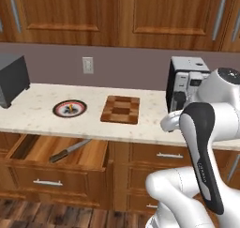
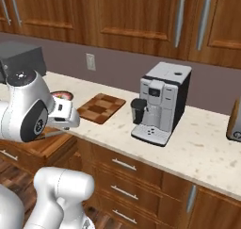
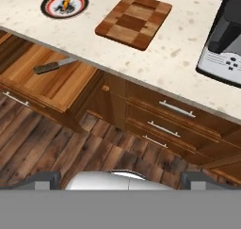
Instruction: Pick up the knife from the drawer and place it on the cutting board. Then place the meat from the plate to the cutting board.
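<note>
I have the gripper hanging high above the wood floor in front of the cabinets, its two fingertips spread as wide as they go with nothing between them. Ahead of it and off to the left in the hand view, the drawer stands pulled out, and the knife lies on its wood-grain floor — dark handle toward the left, grey blade running under the counter edge. In the left base view I see the same knife lying at a slant in the open drawer. Further out from the gripper, up on the pale speckled counter, the cutting board lies flat and bare. The plate sits well left of the board, apart from it, and the meat rests on its centre — a small orange-and-dark lump. The coffee machine stands on the counter off to the gripper's right, well away from the board.
</note>
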Tool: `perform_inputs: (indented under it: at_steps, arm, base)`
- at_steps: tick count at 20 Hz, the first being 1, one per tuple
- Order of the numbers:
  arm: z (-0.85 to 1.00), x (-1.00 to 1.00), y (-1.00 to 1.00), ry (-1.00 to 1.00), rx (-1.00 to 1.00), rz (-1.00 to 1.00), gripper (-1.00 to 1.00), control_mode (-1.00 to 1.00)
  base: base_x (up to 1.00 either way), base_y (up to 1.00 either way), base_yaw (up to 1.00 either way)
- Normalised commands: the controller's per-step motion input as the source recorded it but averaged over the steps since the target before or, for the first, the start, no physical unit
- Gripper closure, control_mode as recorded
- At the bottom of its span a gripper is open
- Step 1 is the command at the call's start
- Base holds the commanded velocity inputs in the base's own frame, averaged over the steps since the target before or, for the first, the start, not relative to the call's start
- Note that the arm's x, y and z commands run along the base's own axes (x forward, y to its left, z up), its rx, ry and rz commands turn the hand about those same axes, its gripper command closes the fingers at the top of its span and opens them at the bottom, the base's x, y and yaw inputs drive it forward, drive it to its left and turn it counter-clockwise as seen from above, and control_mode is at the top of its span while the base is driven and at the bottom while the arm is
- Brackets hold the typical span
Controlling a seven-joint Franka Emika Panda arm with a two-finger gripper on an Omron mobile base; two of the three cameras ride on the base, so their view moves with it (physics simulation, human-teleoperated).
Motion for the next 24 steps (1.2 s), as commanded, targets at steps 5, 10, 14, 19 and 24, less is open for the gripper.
perform_inputs:
  at_steps: [5,10,14,19,24]
  arm:
    - [0.0,0.0,0.0,0.0,0.0,0.0,-1.0,1.0]
    - [0.0,0.0,0.0,0.0,0.0,0.0,-1.0,1.0]
    - [0.0,0.0,0.0,0.0,0.0,0.0,-1.0,1.0]
    - [0.0,0.0,0.0,0.0,0.0,0.0,-1.0,1.0]
    - [0.0,0.0,0.0,0.0,0.0,0.0,-1.0,1.0]
  base:
    - [0.05,-0.15,0.39]
    - [0.11,-0.25,0.43]
    - [0.16,-0.23,0.43]
    - [0.12,-0.37,0.38]
    - [0.27,-0.5,0.29]
